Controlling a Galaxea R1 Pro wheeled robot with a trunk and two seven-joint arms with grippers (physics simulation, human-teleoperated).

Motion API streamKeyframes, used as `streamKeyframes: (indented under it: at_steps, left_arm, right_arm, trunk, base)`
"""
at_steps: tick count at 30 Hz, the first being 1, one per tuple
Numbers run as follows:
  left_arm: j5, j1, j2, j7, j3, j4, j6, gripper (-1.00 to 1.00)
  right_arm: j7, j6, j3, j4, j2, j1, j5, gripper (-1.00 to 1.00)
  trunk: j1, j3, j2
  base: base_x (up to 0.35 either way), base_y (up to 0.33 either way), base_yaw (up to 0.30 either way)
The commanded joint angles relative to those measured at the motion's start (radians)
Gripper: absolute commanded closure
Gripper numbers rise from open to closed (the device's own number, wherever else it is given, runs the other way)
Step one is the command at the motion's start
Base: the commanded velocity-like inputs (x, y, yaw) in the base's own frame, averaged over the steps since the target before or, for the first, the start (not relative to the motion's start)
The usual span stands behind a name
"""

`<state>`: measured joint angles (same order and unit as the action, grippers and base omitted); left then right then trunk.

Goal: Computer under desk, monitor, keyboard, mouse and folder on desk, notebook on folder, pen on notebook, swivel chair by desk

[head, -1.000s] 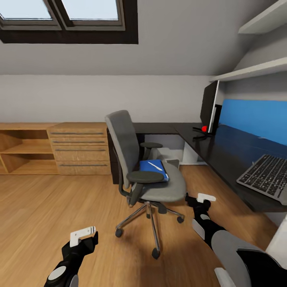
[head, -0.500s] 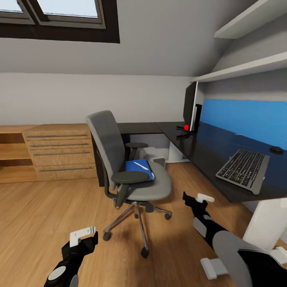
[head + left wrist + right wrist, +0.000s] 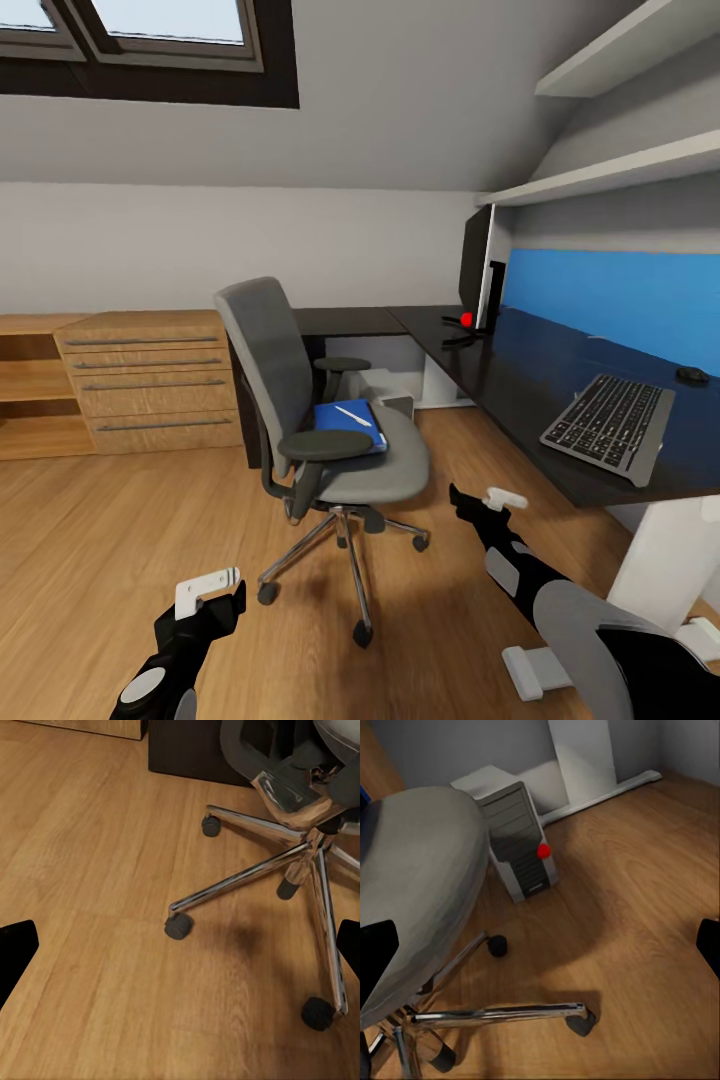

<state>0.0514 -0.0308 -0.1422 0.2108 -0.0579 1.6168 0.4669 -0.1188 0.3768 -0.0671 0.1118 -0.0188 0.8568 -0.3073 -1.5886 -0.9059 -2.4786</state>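
The grey swivel chair (image 3: 330,440) stands on the wood floor just left of the black desk (image 3: 520,375), its seat turned toward the desk. A blue folder (image 3: 350,426) lies on the seat with the white pen (image 3: 352,415) on it; I cannot make out the notebook. On the desk are the monitor (image 3: 478,265) at the far corner, the keyboard (image 3: 608,425) near its front edge and the mouse (image 3: 692,375) beyond it. The computer (image 3: 517,844) sits on the floor under the desk. My left gripper (image 3: 215,592) and right gripper (image 3: 483,497) hang open and empty, low in front of the chair.
A light wood drawer-and-shelf cabinet (image 3: 150,385) lines the back wall at left. Wall shelves (image 3: 610,170) run above the desk under the sloped ceiling. A white desk leg (image 3: 665,560) stands beside my right arm. The chair's chrome base (image 3: 285,862) spreads over the floor.
The head view swung right a second ago, bringing more of the desk, the keyboard and the mouse into view. Since then my right gripper has edged up and left toward the chair.
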Motion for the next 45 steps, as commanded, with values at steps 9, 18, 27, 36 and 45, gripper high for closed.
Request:
streamKeyframes:
  at_steps: [9, 18, 27, 36, 45]
  left_arm:
    - [0.005, 0.0, 0.0, 0.004, 0.0, 0.002, 0.004, -1.0]
    - [0.007, 0.0, 0.0, 0.004, -0.036, 0.002, 0.001, -1.0]
    - [0.007, 0.0, 0.0, 0.003, -0.099, 0.002, -0.002, -1.0]
    - [0.007, 0.0, 0.0, -0.001, -0.124, 0.002, -0.004, -1.0]
    - [0.007, 0.0, 0.0, -0.002, -0.126, 0.002, -0.006, -1.0]
  right_arm:
    - [-0.02, -0.015, -0.007, -0.005, 0.004, 0.001, -0.013, -1.0]
    - [-0.027, -0.14, -0.019, 0.006, 0.004, 0.001, -0.066, -1.0]
    - [-0.022, -0.339, -0.031, 0.099, -0.001, 0.004, -0.235, -1.0]
    - [-0.023, -0.427, -0.033, 0.143, -0.005, 0.004, -0.423, -1.0]
    - [-0.023, -0.428, -0.033, 0.143, -0.005, 0.003, -0.437, -1.0]
  trunk:
    - [0.0, -0.001, 0.0]
    - [0.0, -0.001, 0.0]
    - [0.0, -0.001, 0.0]
    - [0.0, -0.001, 0.0]
    - [0.0, -0.001, 0.0]
  base:
    - [0.016, 0.0, 0.0]
    - [0.219, 0.0, 0.0]
    - [0.036, 0.0, 0.0]
    - [0.2, 0.0, 0.0]
    - [0.228, 0.0, 0.0]
